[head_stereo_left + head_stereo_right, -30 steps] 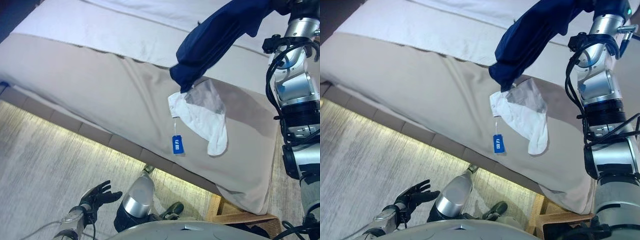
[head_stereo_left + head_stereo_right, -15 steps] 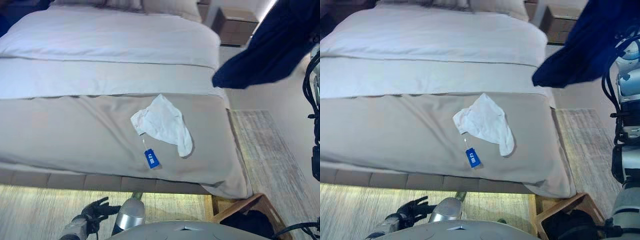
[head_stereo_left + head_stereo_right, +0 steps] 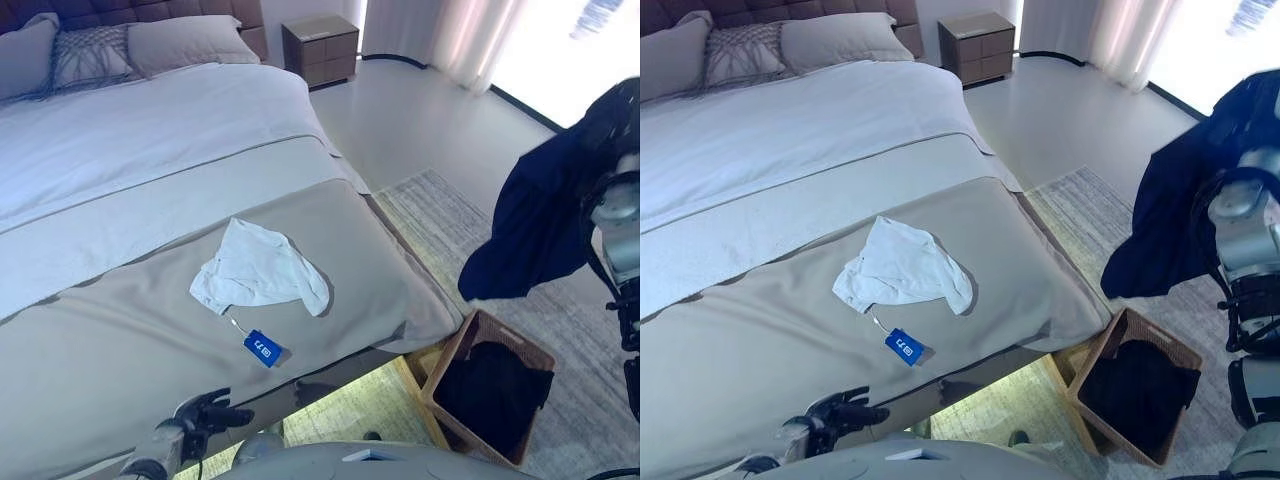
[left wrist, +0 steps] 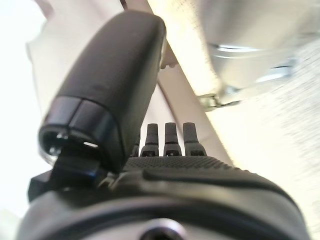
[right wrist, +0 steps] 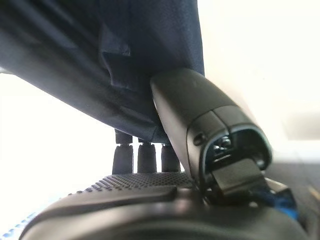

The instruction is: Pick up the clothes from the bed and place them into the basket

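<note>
The right hand (image 5: 165, 200) was up high at the robot's right, and its fingers ran up into the folds of the navy garment (image 3: 535, 225) with the thumb pressed against the cloth, so it looked to be clasping it. From there the garment hung down in one long drape, its long axis near vertical, the lowest corner dangling above the rug and a little to the bed side of the wicker basket (image 3: 487, 385). The basket stood on the floor just off the corner of the bed (image 3: 120, 330), below and slightly outward of that hanging hem, with something dark already in it. I judged the coming move turned on that: the cloth had to go down and a touch away from the bed to clear the rim.

The white garment (image 3: 260, 272) lay on the beige cover, a blue tag (image 3: 262, 348) just beside it, well apart from the right hand. The left hand (image 3: 205, 415) hung low by the bed's edge, fingers relaxed and empty, nearer that white piece.
</note>
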Tool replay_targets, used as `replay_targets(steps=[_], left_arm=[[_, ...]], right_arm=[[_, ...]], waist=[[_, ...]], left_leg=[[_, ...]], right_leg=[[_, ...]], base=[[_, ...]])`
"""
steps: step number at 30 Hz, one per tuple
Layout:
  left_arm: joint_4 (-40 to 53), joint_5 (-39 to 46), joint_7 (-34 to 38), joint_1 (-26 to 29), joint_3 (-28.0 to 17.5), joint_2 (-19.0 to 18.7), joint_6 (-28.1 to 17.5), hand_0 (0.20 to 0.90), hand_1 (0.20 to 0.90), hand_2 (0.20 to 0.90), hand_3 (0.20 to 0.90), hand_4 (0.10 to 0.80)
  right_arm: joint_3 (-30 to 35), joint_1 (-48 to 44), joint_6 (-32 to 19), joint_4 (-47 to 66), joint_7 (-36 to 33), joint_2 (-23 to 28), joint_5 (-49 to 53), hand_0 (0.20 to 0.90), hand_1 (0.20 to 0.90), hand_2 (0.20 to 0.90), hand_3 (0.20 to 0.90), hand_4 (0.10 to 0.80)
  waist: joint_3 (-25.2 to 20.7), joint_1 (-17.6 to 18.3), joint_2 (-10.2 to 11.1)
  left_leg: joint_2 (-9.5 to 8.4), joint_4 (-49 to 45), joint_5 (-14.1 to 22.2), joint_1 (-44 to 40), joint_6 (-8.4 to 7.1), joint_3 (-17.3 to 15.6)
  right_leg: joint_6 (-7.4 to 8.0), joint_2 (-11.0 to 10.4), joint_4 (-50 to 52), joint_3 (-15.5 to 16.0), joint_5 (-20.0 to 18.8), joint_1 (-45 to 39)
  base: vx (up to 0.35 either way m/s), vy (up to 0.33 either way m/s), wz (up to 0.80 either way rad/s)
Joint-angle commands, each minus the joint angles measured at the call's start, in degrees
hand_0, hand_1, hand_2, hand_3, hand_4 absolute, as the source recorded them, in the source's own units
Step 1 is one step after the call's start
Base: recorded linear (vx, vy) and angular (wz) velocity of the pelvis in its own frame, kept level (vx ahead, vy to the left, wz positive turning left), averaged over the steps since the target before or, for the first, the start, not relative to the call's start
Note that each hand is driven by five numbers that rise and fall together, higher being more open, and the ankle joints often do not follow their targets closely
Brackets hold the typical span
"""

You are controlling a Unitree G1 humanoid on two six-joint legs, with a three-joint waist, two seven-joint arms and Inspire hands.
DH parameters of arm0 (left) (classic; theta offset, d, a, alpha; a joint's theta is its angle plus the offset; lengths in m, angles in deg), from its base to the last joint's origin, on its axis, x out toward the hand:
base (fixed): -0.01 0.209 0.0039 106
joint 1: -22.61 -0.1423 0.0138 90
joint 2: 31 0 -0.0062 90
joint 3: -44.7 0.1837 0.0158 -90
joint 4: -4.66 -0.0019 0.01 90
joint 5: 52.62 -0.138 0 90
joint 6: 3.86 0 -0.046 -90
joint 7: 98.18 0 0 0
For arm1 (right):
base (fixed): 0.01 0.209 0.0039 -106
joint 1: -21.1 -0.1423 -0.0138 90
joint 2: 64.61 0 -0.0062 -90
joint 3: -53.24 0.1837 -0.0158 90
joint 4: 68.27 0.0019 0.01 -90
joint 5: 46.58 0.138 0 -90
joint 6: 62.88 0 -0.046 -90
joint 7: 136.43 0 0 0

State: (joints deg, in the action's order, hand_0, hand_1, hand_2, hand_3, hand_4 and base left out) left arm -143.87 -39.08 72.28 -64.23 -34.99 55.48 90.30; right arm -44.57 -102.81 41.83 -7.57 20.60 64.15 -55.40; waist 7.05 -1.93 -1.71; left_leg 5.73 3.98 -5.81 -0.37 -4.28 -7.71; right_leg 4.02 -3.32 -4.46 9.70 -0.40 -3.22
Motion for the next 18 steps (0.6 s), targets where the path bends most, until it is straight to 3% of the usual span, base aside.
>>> replay_targets(steps=[1,5,11,12,13,18], left_arm=[[1.31,1.39,-0.87,4.91,3.62,-2.11,-2.78,0.9,0.9,0.9,0.9,0.8],[3.71,3.5,0.16,8.04,6.23,-2.08,-4.42,0.9,0.9,0.9,0.9,0.8],[4.07,6.24,0.96,8.96,7.8,-1.82,-5.52,0.9,0.9,0.9,0.9,0.8],[4.14,6.67,1.01,9.0,7.91,-1.88,-5.59,0.9,0.9,0.9,0.9,0.8],[4.01,7.39,1.01,9.08,7.87,-2.05,-5.75,0.9,0.9,0.9,0.9,0.8],[4.1,8.95,0.17,8.7,7.55,-2.68,-6.39,0.9,0.9,0.9,0.9,0.8]], right_arm=[[-1.75,-11.05,-0.98,1.91,-4.33,3.25,-4.84,0.3,0.3,0.3,0.2,0.1],[-4.15,-12.26,2.09,-2.43,-4.72,2.3,-3.54,0.3,0.3,0.3,0.2,0.1],[-7.93,-14.25,4.98,-10.06,-2.62,1.93,-3.01,0.3,0.3,0.3,0.2,0.1],[-8.28,-14.44,5.49,-10.84,-2.42,1.86,-2.69,0.335,0.335,0.335,0.241,0.141],[-8.67,-14.59,6.53,-12.05,-1.94,1.62,-2.58,0.9,0.9,0.9,0.9,0.8],[-10.12,-15.63,9.35,-15.43,-0.83,1.9,-2.7,0.9,0.9,0.9,0.9,0.8]], waist=[[4.93,-0.73,1.24],[10.17,0.65,-0.7],[13.85,1.69,-4.68],[14.17,1.76,-5.08],[14.8,1.93,-5.83],[16.79,2.27,-8.37]], left_leg=[[-2.88,-4.63,4.72,5.01,0.5,1.12],[-2.66,-6.09,4.41,8.22,0.62,1.68],[-3.3,-7.91,4.27,11.74,0.86,1.77],[-3.4,-8.09,4.26,12.08,0.9,1.79],[-3.57,-8.39,4.22,12.7,1.03,1.74],[-4.14,-9.05,3.85,14.43,1.08,1.59]], right_leg=[[-3.01,0.43,6.82,5.17,4.15,4.86],[-3.72,0.36,10.97,4.42,4.93,10.07],[-4.38,-0.55,15.63,3.68,6.32,16.02],[-4.41,-0.68,16.1,3.58,6.43,16.61],[-4.55,-0.88,17.1,3.38,6.68,17.7],[-4.97,-1.51,19.54,2.89,7.48,20.5]], base=[[-0.233,-0.104,-0.11],[-0.153,-0.095,-0.12],[-0.053,0.004,-0.11],[-0.055,0.023,-0.01],[-0.049,0.03,0.03],[-0.032,0.047,-0.02]])
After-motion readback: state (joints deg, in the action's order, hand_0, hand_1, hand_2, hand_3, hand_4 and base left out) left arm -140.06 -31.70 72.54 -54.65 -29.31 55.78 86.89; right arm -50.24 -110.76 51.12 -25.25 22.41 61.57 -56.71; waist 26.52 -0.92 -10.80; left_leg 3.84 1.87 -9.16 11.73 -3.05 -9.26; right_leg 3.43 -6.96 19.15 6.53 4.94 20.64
